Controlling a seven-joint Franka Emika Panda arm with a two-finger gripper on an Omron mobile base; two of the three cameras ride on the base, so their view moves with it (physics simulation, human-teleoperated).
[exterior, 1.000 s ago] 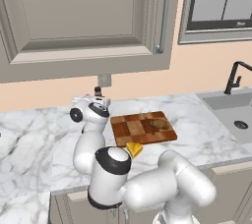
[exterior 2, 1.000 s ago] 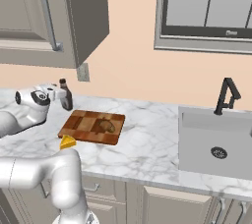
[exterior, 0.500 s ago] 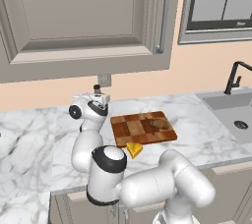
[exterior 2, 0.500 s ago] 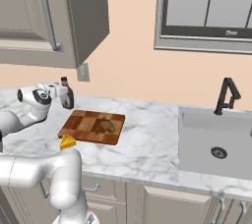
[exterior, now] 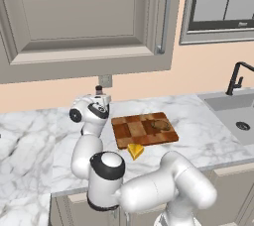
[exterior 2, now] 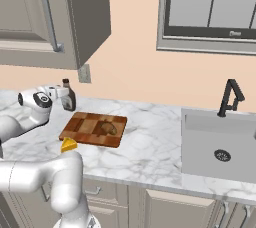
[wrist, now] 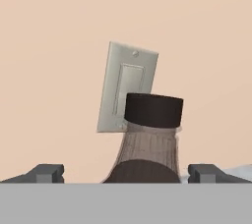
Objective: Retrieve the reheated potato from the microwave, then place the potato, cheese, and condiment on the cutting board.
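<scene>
gripper (wrist: 126, 173) closer around condiment (wrist: 150, 139), still open

Wall switch plate (wrist: 127, 88), black faucet (exterior 2: 229, 97) — steel sink (exterior 2: 220, 142), marble counter (exterior 2: 150, 142)

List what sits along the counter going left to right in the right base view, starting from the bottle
condiment → cutting board with the potato on its right part → sink → faucet.

Both base views look down from behind onto the cutting board (exterior: 144, 130) (exterior 2: 93, 129); the hand view faces the wall, close behind the bottle (wrist: 150, 139).
</scene>
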